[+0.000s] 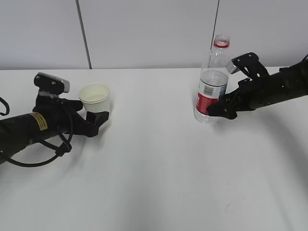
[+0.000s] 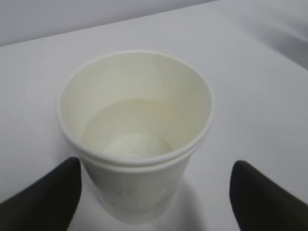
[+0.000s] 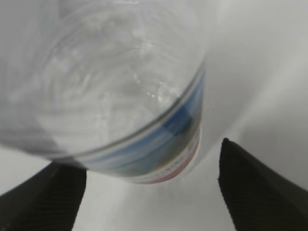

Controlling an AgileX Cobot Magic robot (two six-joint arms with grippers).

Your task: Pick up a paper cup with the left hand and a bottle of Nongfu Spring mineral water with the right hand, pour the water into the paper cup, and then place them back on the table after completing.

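The white paper cup [image 1: 95, 97] stands upright on the table [image 1: 154, 183] at the left, with clear water [image 2: 126, 126] pooled in its bottom. My left gripper [image 1: 95, 114] [image 2: 154, 199] is open around the cup's lower half, and bare table shows between the cup and the fingers [image 2: 265, 198]. The Nongfu Spring bottle [image 1: 211, 89], uncapped with a red and white label, stands upright at the right. Open too, my right gripper [image 1: 220, 102] [image 3: 151, 195] straddles the bottle [image 3: 125, 91]. A clear gap separates its right fingertip [image 3: 260, 190] from the label.
A pale wall with two vertical seams rises behind the table's far edge [image 1: 144, 69]. A black cable [image 1: 43, 156] loops beside the left arm. White tabletop lies between the cup and the bottle and toward the front.
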